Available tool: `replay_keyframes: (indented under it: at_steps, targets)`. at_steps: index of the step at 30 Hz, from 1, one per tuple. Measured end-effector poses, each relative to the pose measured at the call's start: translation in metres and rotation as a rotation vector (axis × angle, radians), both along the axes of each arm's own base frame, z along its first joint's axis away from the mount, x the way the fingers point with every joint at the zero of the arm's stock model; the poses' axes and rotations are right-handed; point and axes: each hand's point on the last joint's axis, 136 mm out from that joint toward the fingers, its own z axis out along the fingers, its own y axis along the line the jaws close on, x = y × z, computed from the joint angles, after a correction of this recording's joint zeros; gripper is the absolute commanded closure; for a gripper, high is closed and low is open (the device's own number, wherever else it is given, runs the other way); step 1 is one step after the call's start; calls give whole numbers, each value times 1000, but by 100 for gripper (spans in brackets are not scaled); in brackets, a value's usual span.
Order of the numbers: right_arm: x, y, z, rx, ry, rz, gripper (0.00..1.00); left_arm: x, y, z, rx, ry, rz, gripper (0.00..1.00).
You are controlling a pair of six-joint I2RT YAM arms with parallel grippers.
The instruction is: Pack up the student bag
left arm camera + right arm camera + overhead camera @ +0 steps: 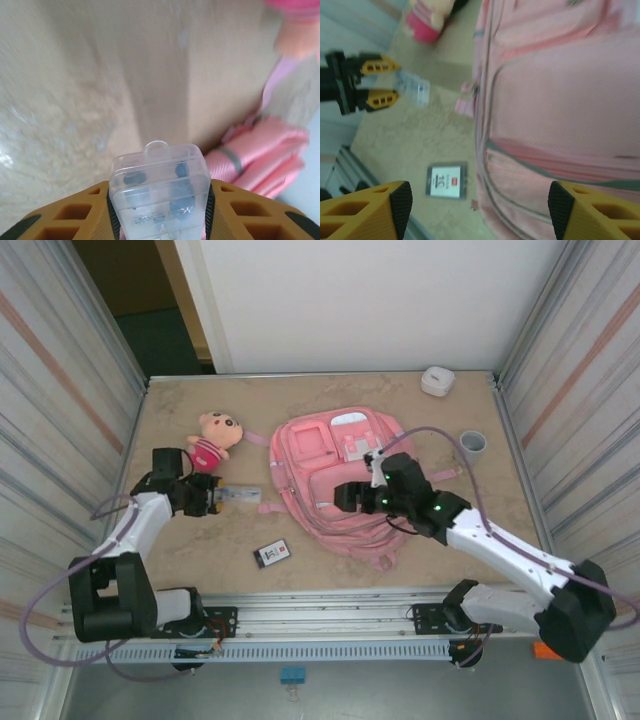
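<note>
Left of the large pink fabric backpack, grips a clear plastic case in left gripper jaws, long axis aimed bagward, with right gripper jaws wide above the backpack.

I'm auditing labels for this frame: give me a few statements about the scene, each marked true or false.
1. The left gripper holds a clear plastic case. True.
2. The right gripper is shut on the student bag. False: it is open, over the bag.
3. The plush doll lies inside the bag. False: it lies on the table, left of the bag.
4. A small card lies on the table beside the bag. True.
5. A grey cup stands right of the bag. True.
</note>
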Motion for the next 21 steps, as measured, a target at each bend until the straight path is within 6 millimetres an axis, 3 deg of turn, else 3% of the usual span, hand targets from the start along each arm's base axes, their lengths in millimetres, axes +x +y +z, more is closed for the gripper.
replay_keyframes:
  at_steps: [5,11,15,21]
  targets:
    - [-9,37,-24,-4,78,110,26,-10,-45,12,-62,-82,-129,60]
    - [-2,59,-31,37,100,143,26,-14,-83,30,-116,-157,-229,60]
    - [1,73,-26,69,94,174,28,-16,-98,34,-143,-177,-255,61]
    - [-2,90,-20,102,87,221,31,-21,-105,29,-166,-162,-250,61]
